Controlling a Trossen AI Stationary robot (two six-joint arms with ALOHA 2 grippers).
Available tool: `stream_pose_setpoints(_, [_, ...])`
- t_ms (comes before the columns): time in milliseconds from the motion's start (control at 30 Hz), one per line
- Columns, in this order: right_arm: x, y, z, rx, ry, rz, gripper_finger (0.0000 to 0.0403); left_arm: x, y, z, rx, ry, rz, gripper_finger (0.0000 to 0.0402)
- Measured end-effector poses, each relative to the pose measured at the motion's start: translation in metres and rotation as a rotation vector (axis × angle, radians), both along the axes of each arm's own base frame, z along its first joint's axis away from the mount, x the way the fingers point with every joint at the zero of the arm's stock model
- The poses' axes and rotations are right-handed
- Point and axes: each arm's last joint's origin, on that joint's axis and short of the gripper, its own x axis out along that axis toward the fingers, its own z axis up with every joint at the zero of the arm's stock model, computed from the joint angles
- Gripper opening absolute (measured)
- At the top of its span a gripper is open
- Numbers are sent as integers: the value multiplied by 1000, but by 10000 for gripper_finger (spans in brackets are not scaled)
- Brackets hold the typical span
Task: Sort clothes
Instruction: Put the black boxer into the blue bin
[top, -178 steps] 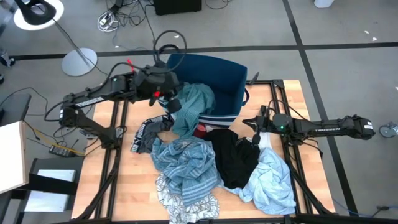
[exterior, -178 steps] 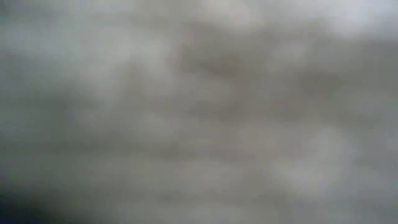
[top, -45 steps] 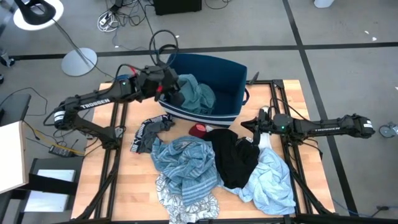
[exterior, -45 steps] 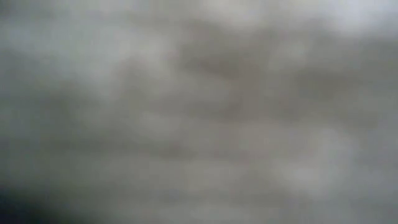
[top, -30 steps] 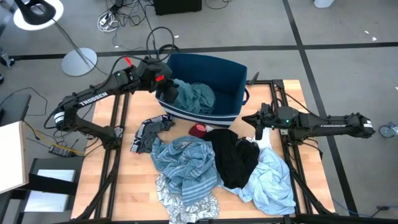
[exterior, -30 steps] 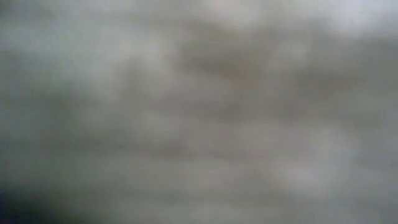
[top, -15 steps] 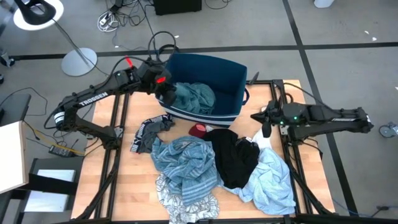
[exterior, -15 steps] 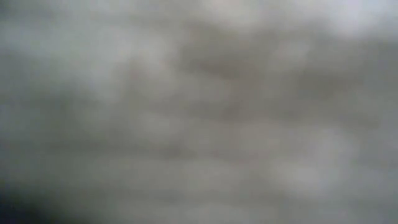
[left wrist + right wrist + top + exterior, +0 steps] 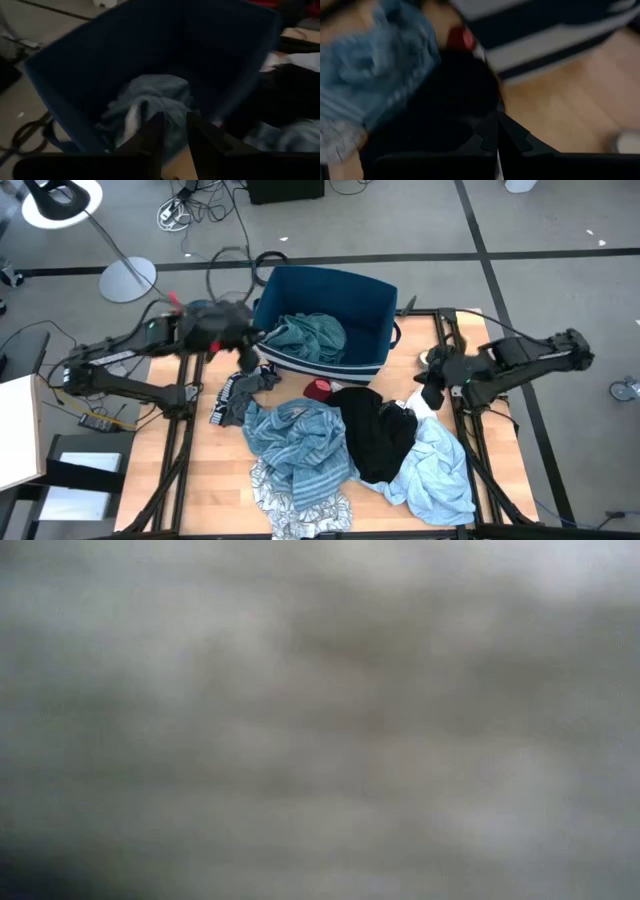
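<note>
clothes are all limp, light fabric, my read: no stiffness, they'll drape and drag neighbours, so pinch a raised fold or bunched edge, not a flat patch. nearest the front edge of the table (image 9: 470, 330): leaf print (image 9: 300, 505), thin and crumpled, half under the blue-striped piece (image 9: 300, 442), which looks like loose wrinkly knit with plenty of ridges to grab. pale blue one (image 9: 435, 470) is smoother, probably slippery, touching the black one (image 9: 378, 430), which is heaped thick at pile centre. small red item (image 9: 318, 389) sits just beside the bin (image 9: 375, 305), easy to lose in a wide pinch. dark patterned piece (image 9: 235, 395) lies apart on the left. teal one (image 9: 310, 337) already in the bin. left gripper (image 9: 171, 131) just outside the bin's left wall, fingers a narrow gap apart, empty. right gripper (image 9: 496, 131) over the black one's right edge, fingers closed together, holding nothing.
</note>
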Motion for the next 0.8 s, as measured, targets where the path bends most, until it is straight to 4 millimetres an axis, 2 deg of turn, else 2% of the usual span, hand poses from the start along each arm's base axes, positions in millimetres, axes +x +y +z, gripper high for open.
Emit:
stream_pose_setpoints(167, [18, 23, 4, 16, 198, 20, 0, -24, -31, -22, -26, -126, -82, 88])
stream_pose_setpoints(300, [35, 41, -6, 34, 287, 76, 7, -33, -46, -46, -35, -195, -127, 88])
stream_pose_setpoints(500, [61, 56, -21, 31, 329, 154, 31, -32, -55, -74, -48, -258, -144, 88])
stream_pose_setpoints(633, [81, 67, -28, 32, 288, 238, 60, -30, -55, -82, -68, -250, -134, 88])
stream_pose_setpoints(800, [100, 75, -46, 65, 344, 260, 100, -28, -56, -87, -72, -257, -133, 87])
